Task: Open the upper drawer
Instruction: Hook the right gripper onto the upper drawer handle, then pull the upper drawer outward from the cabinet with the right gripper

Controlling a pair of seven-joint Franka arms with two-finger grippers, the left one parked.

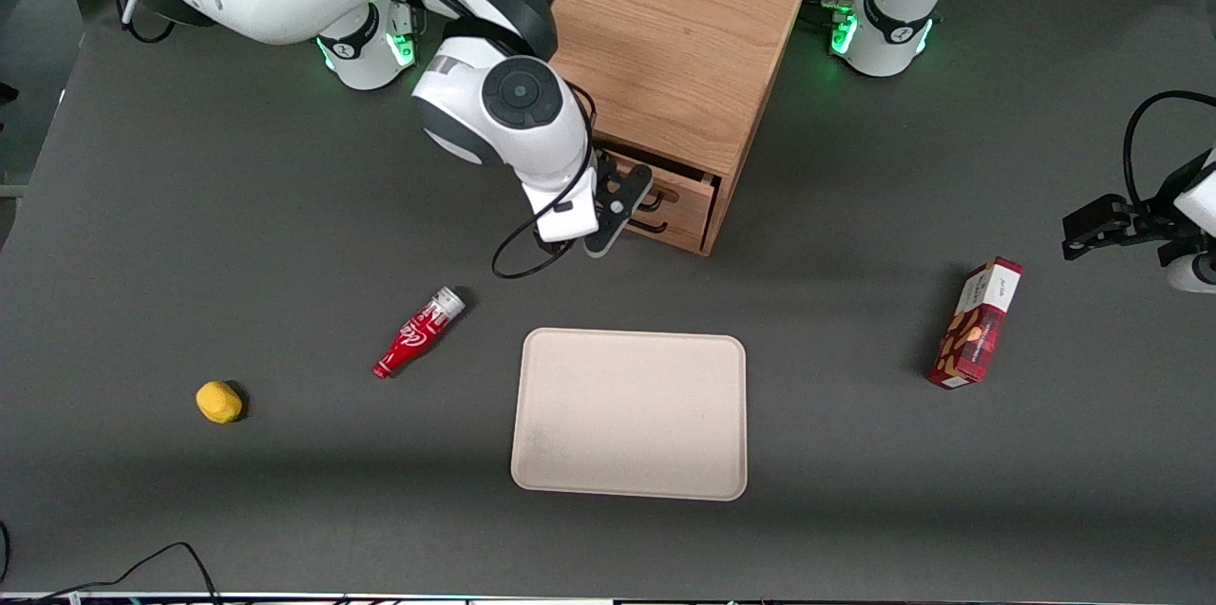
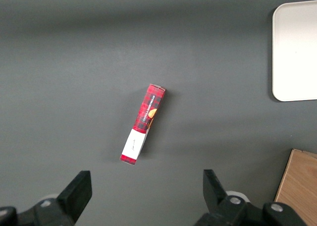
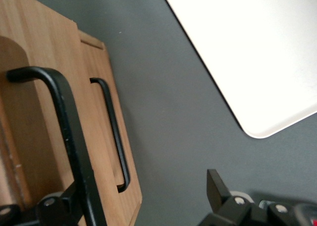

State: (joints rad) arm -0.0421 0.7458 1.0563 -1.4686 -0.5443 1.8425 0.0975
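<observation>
A boxy light-oak cabinet [image 1: 676, 64] stands on the dark grey tabletop [image 1: 190, 206], its two drawer fronts facing the front camera at a slant. The upper drawer [image 1: 676, 192] looks slightly pulled out, with a dark gap showing under the cabinet's top; the lower drawer [image 3: 106, 122] sits beneath it with a matching black wire handle.

The working arm reaches down in front of the cabinet, and its end effector [image 1: 622, 206] is right at the drawer fronts. From the wrist camera, the upper drawer's handle [image 3: 64, 132] runs close past one finger [image 3: 57, 206], while the other finger [image 3: 218, 189] stands well apart from it over bare tabletop. So the fingers are spread wide and grip nothing; the handle seems to lie within their span, near one finger.

As I judge it, this is the pulling step: one finger of the open end effector is hooked behind the upper handle and the drawer has started out. The next move calls for keeping that finger behind the thin wire and pulling straight out along the drawer's slide, toward the pale tray [image 1: 629, 413].

Elsewhere lie a red bottle [image 1: 418, 331], a yellow lump [image 1: 218, 402], and a red box [image 1: 978, 325] toward the parked arm's end.
</observation>
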